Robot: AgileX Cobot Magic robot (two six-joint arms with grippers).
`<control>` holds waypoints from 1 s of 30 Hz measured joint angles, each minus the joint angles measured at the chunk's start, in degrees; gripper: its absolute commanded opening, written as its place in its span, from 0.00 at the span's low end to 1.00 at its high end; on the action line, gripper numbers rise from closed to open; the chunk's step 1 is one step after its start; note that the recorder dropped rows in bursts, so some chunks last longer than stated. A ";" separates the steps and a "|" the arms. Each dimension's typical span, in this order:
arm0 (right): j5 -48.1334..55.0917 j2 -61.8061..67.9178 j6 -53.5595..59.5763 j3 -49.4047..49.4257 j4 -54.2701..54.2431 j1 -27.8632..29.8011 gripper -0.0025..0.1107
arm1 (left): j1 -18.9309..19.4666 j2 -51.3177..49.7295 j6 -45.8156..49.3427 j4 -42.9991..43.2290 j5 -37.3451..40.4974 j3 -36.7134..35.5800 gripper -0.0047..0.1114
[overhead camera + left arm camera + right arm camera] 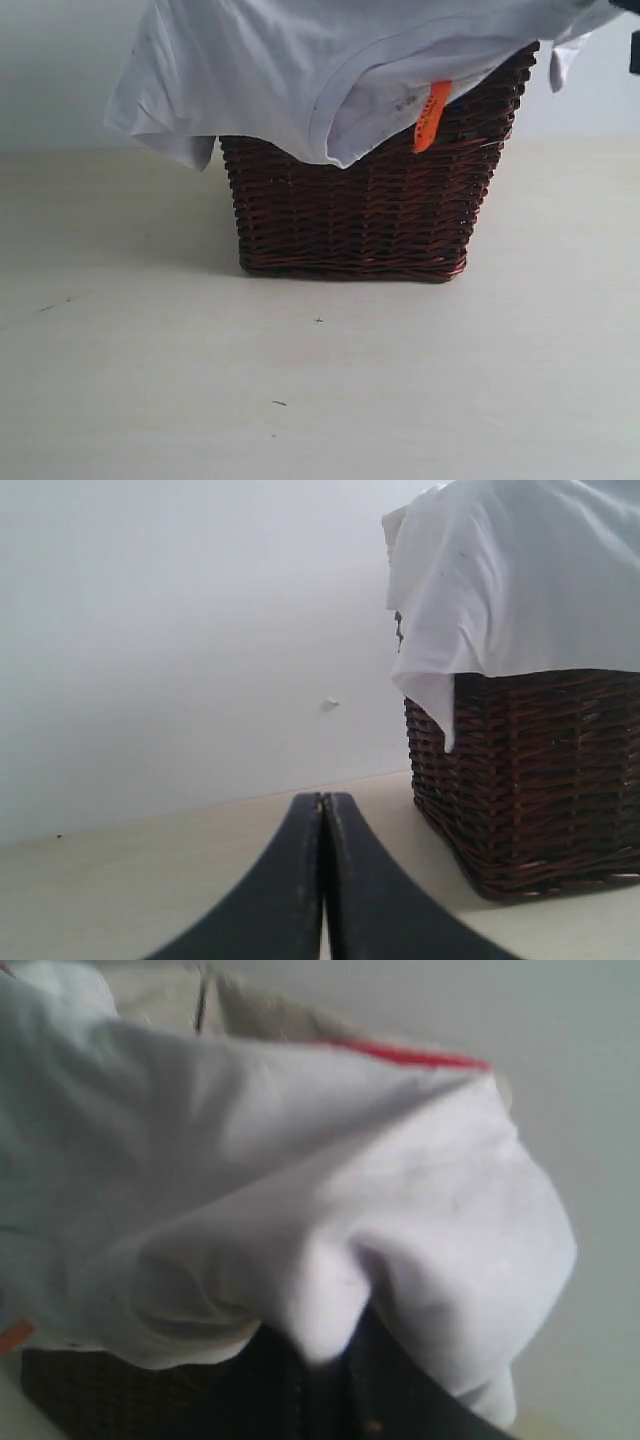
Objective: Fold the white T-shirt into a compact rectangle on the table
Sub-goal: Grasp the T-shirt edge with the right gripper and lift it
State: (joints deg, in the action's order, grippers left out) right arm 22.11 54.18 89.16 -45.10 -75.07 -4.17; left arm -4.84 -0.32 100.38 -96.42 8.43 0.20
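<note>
The white T-shirt [300, 70] hangs draped over the top of a dark brown wicker basket [360, 220], and its orange neck tag [432, 115] dangles down the front. A thin red strip [400, 1055] of its patch shows in the right wrist view. My right gripper [335, 1345] is shut on a fold of the shirt [300, 1180], with cloth bunched between the dark fingers. My left gripper [322, 798] sits well above the table [150, 880], shut and empty, off to one side of the basket [530, 780]. The shirt [520, 580] overhangs that side too.
The basket stands at the back middle of the beige table [320, 380], close to the pale wall [60, 70]. A few dark specks [318, 320] dot the tabletop. A dark part of the right arm [635, 50] shows at the exterior view's upper right edge.
</note>
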 measured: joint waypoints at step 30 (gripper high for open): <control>7.08 6.58 30.22 -35.24 -22.86 0.00 0.02 | 0.00 0.00 0.00 0.00 0.00 0.00 0.04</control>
State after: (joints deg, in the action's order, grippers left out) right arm 29.19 60.76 119.38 -80.34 -97.93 -4.17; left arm -4.84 -0.32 100.38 -96.42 8.43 0.20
